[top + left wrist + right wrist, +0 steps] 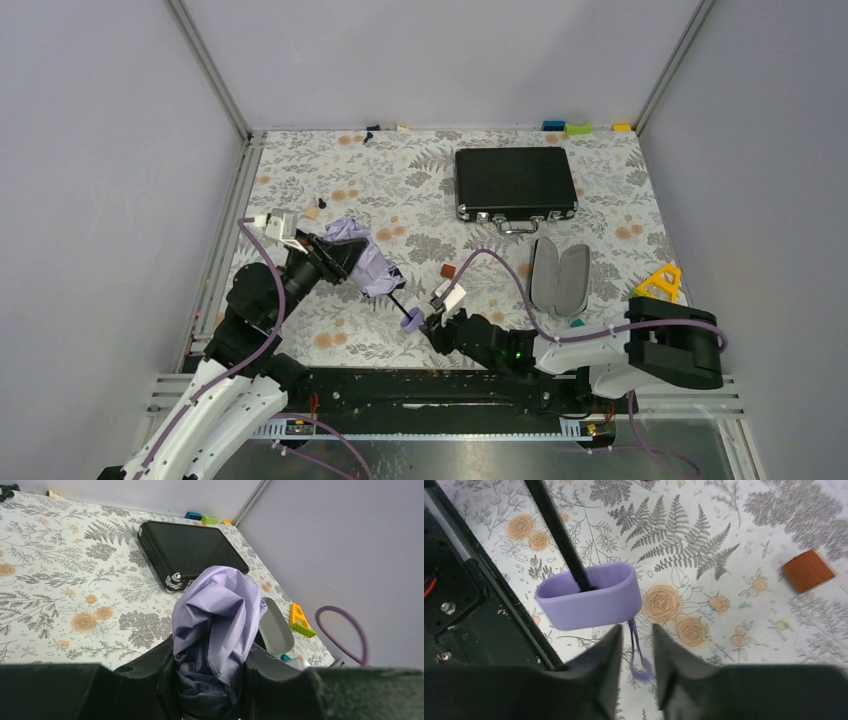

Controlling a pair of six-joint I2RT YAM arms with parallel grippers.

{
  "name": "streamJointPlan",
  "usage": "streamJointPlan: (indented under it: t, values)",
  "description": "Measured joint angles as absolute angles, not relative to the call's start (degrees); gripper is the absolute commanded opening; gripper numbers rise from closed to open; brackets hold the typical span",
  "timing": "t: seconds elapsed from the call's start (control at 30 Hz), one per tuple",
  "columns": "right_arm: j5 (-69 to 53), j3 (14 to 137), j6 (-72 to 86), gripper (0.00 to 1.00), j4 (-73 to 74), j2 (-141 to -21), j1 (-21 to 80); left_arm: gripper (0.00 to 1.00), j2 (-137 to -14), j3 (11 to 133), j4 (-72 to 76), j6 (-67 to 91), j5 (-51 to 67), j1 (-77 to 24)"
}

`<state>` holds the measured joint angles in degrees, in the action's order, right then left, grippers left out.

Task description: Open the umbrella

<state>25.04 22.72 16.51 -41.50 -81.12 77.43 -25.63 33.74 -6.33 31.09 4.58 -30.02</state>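
The umbrella [370, 265] is closed over the table's [420, 180] left half, its shaft running from the bunched canopy down-right to the handle knob [589, 595]. The left gripper [210, 655] clamps the canopy. The right gripper [636, 635], narrowly parted and gripping nothing, sits just short of the knob.

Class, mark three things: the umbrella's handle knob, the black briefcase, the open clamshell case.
umbrella handle knob [589, 602]: right wrist view, lavender side wall.
black briefcase [514, 180]: top view, middle of lid.
clamshell case [547, 278]: top view, grey inside.
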Motion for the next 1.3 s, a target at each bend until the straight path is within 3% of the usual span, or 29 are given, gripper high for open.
streamJointPlan:
  t: [0.03, 0.1, 0.27, 0.53, 0.83, 1.03, 1.3]
  values:
    - [25.1, 22.7, 16.7, 0.61, -40.5, -79.9, 77.5, 0.00, -25.8, 33.7, -6.2, 31.1, 4.6, -30.0]
    - [25.0, 23.0, 15.5, 0.69, -37.5, -76.5, 77.6, 0.00, -25.8, 33.7, -5.9, 31.1, 4.6, -29.9]
    - [25.0, 24.3, 12.4, 0.73, -30.8, -68.4, 77.6, 0.00, -26.0, 33.7, -5.6, 31.0, 4.5, -29.7]
    - [24.3, 34.5, 9.1, 0.62, -20.5, -65.1, 77.6, 0.00, -26.0, 33.7, -5.5, 31.1, 4.5, -29.7]
    - [22.9, 49.0, 6.6, 0.59, -13.8, -77.2, 77.6, 0.00, -26.0, 33.7, -5.5, 31.1, 4.5, -29.6]
    - [23.1, 50.9, 6.5, 0.57, -9.3, -84.3, 77.6, 0.00, -25.9, 33.7, -5.5, 31.1, 4.5, -29.6]
    - [25.1, 50.3, 8.2, 0.46, -9.1, -86.5, 77.6, 0.00, -25.5, 33.7, -5.8, 31.0, 4.6, -29.6]
